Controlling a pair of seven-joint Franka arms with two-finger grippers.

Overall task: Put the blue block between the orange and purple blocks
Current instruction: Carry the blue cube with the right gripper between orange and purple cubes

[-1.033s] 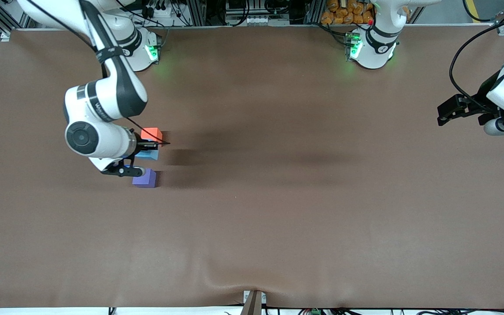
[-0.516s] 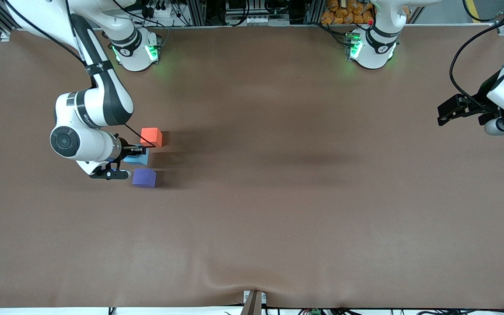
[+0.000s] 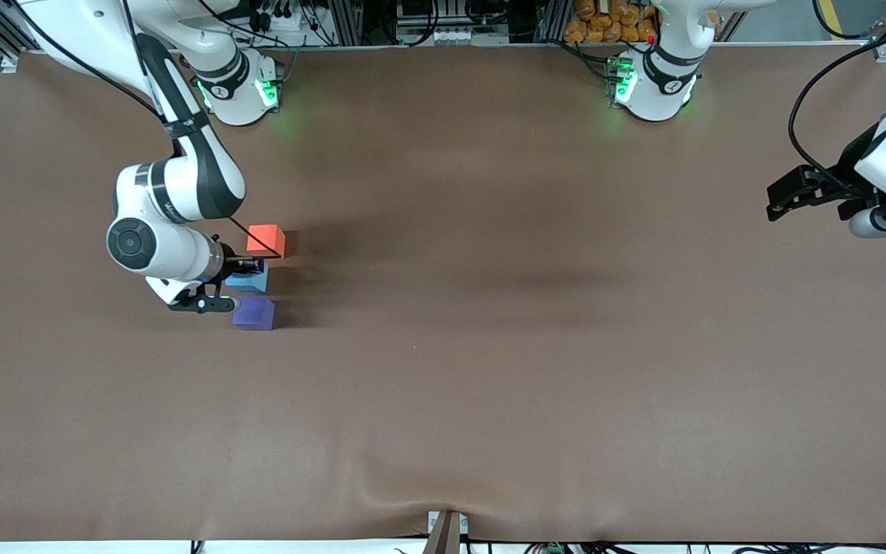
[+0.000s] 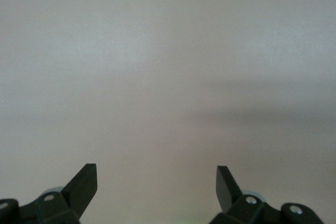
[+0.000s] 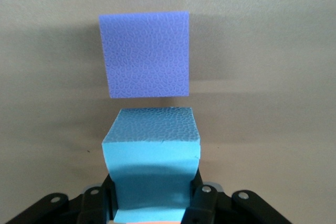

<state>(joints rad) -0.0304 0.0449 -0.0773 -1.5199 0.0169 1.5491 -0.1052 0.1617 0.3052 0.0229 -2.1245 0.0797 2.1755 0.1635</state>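
Front view: the right gripper (image 3: 239, 271) pinches the small sky-blue matte cube (image 3: 250, 280), low between the orange-red matte cube (image 3: 266, 239) and the violet-purple matte cube (image 3: 254, 313), at the right arm's end of the brown matte table cover (image 3: 489, 346). The left gripper (image 3: 785, 196) waits over its own end.

Left wrist view: the left gripper (image 4: 156, 182) is spread wide over bare cover (image 4: 168, 66).

Right wrist view: the right gripper (image 5: 153, 198) fingers (image 5: 199, 203) squeeze the sky-blue cube (image 5: 152, 161); the purple cube (image 5: 146, 54) sits just beside it, a thin gap between.

Even overhead light; soft shadows streak the table (image 3: 489, 385); focus sharp.
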